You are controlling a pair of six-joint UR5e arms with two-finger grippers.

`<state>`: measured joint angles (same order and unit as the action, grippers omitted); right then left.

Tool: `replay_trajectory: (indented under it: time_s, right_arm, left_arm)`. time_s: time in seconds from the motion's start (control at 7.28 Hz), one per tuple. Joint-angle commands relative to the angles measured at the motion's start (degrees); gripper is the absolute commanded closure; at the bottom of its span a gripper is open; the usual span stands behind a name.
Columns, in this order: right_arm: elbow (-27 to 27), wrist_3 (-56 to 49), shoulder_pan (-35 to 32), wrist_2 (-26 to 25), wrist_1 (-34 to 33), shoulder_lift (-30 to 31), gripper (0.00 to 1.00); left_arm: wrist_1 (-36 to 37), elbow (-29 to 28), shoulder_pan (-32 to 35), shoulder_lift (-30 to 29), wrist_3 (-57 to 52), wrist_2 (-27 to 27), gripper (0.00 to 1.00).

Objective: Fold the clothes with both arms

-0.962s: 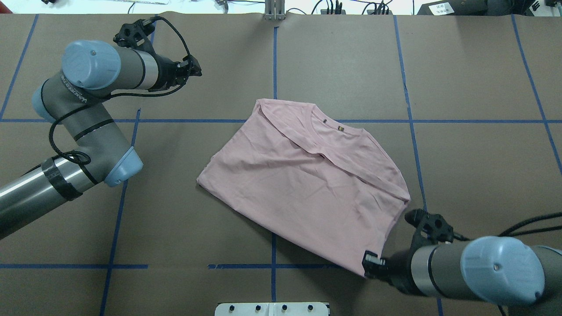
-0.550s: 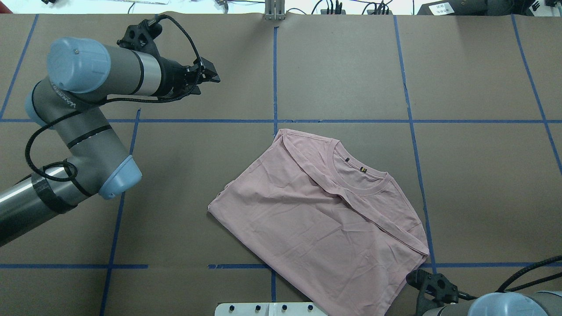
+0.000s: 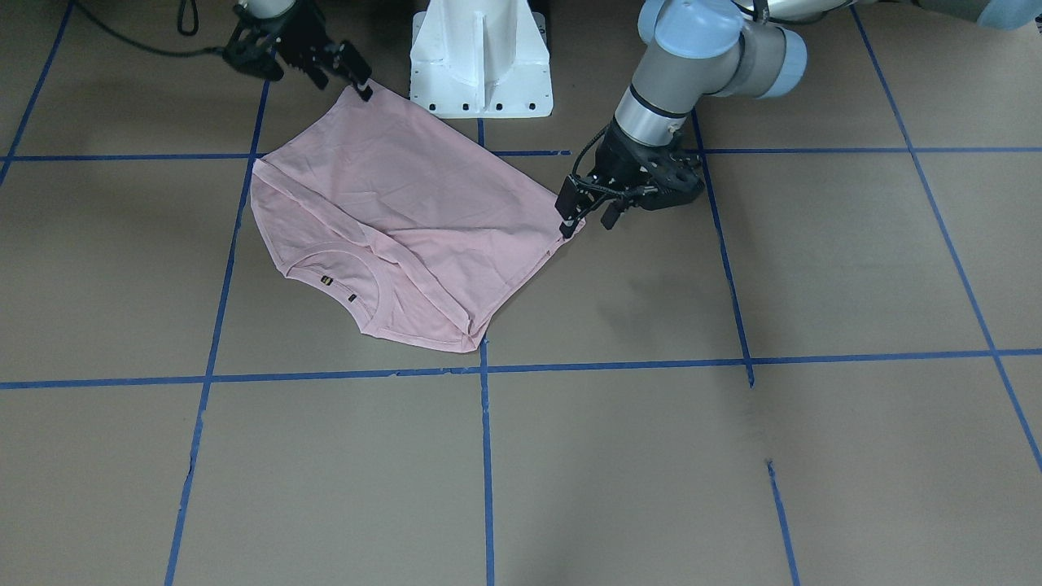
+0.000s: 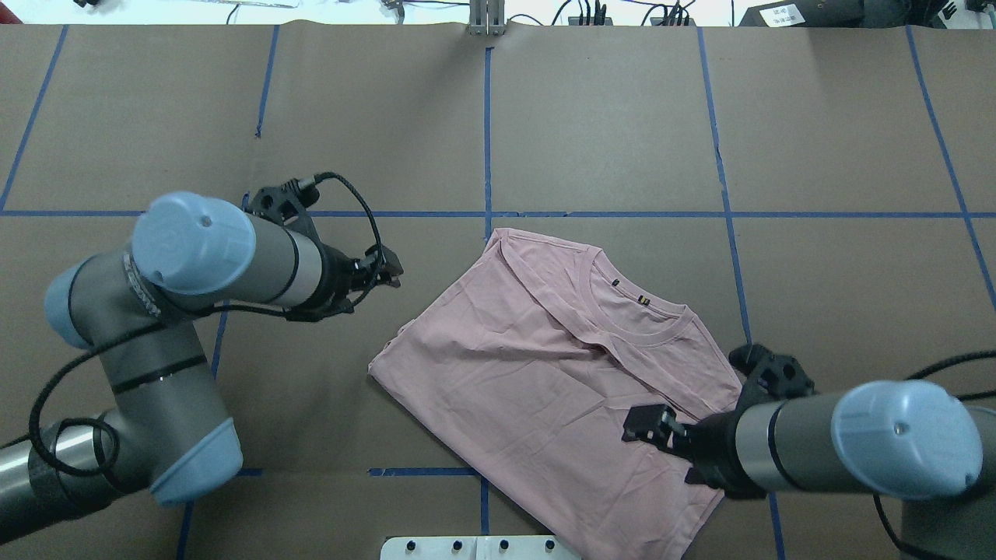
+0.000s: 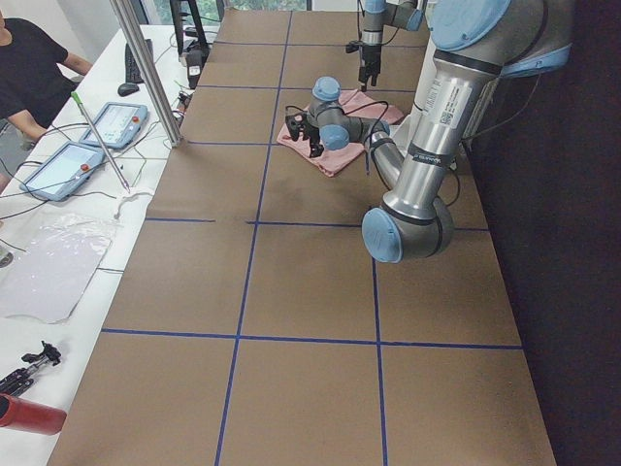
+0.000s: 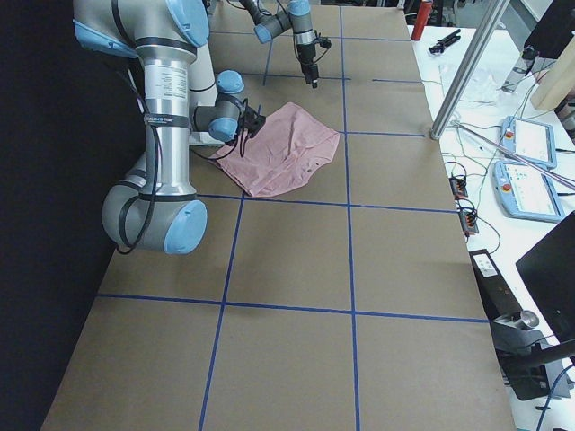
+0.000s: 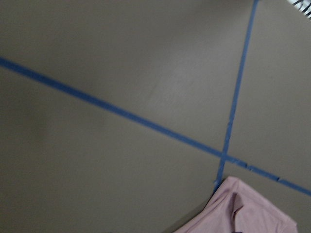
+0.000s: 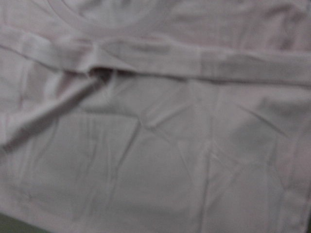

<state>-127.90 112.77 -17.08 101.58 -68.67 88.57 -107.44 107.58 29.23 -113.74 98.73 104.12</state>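
1 pink T-shirt [image 4: 545,381] is counted | 2 arms are counted: left arm [image 4: 257,264], right arm [image 4: 786,451] | 2 grippers are counted: left gripper [image 4: 385,272], right gripper [image 4: 646,424] | 1 white pedestal base [image 3: 480,57] is seen | 2 teach pendants [image 5: 116,124] are seen | 1 person [image 5: 24,68] is seen

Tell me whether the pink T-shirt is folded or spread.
Folded: the T-shirt shows no sleeves sticking out, and a flap lies across it below the collar.

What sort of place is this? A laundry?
Most likely a robotics lab or test bench: a left arm and a right arm hang over a pink T-shirt on a table marked with a blue tape grid, with control tablets and loose cables alongside.
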Motion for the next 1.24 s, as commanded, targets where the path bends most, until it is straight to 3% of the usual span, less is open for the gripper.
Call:
replay_trajectory:
  time_s: [0.0,0.55,1.1]
  right_arm:
    - [5.71,-8.84,-10.84,0.03,0.03,-4.36,0.0]
    - [7.4,-10.64,-12.72,0.03,0.12,-4.37,0.0]
    - [7.49,-10.64,-12.72,0.03,0.12,-4.11,0.0]
  left_arm:
    - [7.56,0.7,-6.36,0.11,4.79,-4.09,0.34]
    - [8.74,-0.53,-9.01,-0.25,6.3,-4.8,0.44]
    - [8.74,-3.25,-9.01,-1.66,5.42,-7.88,0.48]
